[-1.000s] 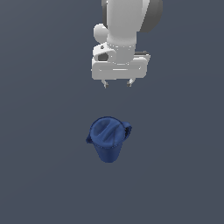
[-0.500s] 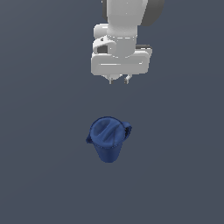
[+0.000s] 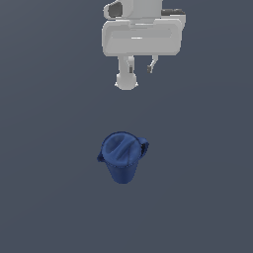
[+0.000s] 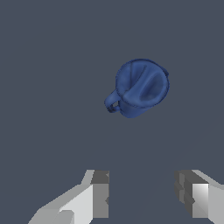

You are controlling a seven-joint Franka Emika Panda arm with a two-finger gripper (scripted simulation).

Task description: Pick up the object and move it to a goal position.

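The fingers (image 4: 100, 192) are seen spread apart in the wrist view, with a clear gap between them and nothing held. In the exterior view the gripper (image 3: 141, 69) hangs from a pale grey body near the top of the picture, well above the object (image 3: 122, 157) and apart from it. The object, a dark blue tapered cup, stands upright on the plain grey worktop (image 3: 44, 148), mouth upward. Its handle (image 3: 145, 147) is turned toward the exterior view's right. No contact between fingers and cup is shown.
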